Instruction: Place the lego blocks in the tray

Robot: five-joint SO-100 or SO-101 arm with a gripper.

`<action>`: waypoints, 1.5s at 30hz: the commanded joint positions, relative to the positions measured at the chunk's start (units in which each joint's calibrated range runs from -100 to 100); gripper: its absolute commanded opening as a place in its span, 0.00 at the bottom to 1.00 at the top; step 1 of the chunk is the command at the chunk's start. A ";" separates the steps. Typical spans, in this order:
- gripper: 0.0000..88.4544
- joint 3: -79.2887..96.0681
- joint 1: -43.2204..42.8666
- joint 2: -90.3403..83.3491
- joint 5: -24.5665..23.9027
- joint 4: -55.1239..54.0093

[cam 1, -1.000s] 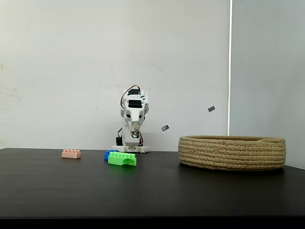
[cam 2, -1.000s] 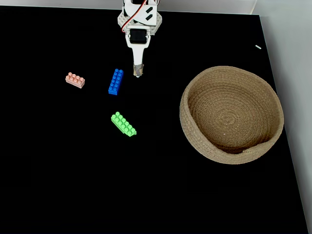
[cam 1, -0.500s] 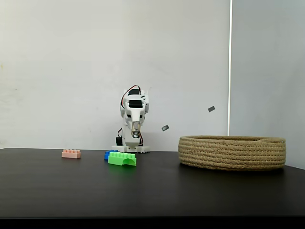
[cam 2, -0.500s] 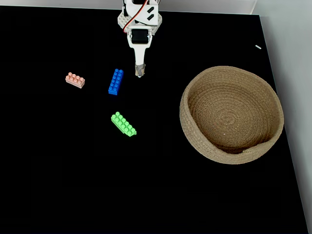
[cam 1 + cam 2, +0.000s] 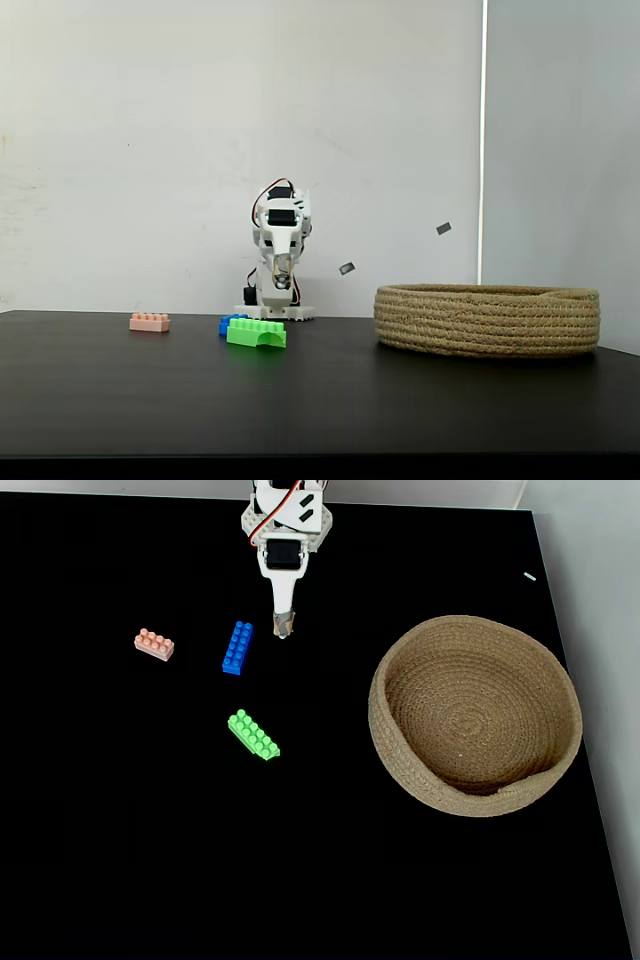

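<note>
Three lego blocks lie on the black table. The pale pink block is farthest left. The blue block lies just left of my gripper's tip. The green block sits nearer the front. The tray, a round coiled-rope basket, stands on the right with nothing inside. My gripper hangs folded near the arm's base, fingers together, holding nothing, above the table.
The white arm base stands at the table's back edge against a white wall. The black table reaches wide in front of the blocks. Its right edge runs close past the tray.
The gripper tip shifted very slightly; the blocks and tray have stayed where they were.
</note>
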 commanded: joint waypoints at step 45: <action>0.33 -61.49 19.87 75.26 37.70 10.78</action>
